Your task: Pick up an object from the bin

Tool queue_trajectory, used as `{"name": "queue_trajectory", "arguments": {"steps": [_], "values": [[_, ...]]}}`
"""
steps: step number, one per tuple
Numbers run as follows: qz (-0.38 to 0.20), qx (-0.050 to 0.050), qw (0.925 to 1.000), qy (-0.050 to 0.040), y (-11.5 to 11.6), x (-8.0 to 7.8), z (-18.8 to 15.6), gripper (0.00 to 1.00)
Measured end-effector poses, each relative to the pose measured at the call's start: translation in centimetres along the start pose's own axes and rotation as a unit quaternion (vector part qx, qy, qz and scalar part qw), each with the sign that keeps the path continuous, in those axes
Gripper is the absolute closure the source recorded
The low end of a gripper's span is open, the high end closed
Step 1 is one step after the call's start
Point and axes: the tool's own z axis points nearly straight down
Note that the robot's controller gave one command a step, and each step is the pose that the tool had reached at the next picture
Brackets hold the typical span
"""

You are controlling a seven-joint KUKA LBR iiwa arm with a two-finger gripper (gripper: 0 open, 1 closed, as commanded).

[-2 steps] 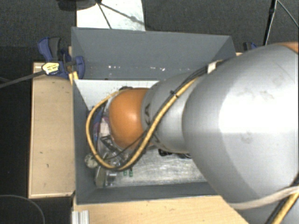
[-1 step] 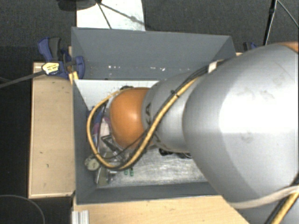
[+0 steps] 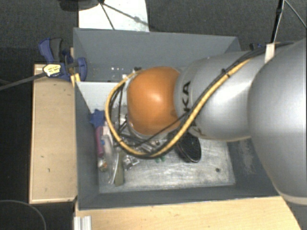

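Orange-capped gripper (image 3: 130, 150), its state impossible to tell, sits low with an olive stick (image 3: 116, 170) just beside it view-left and a black disc (image 3: 189, 150) view-right; best centre over one thing before closing.

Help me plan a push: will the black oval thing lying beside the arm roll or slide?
The black oval thing seems to lie flat on the bin floor, so it would probably slide, not roll. Its dark surface looks smooth, perhaps slippery.

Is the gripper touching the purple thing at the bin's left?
Cannot tell. In the camera view the orange wrist cover and cables hide most of the gripper near the purple thing.
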Motion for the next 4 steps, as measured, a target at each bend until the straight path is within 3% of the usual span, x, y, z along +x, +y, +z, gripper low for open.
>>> {"name": "queue_trajectory", "arguments": {"steps": [1, 2, 3, 4], "values": [[-0.182, -0.001, 0.9833, 0.0001, -1.2, -1.5, 0.8, 1.00], [-0.162, -0.001, 0.9868, 0.0037, -0.6, -1.4, 2.7, 1.00], [-0.209, -0.001, 0.9780, 0.0054, 0.1, -1.4, 5.4, 1.00], [-0.220, 0.000, 0.9756, -0.0025, 1.0, -1.3, -7.0, 1.00]]}}
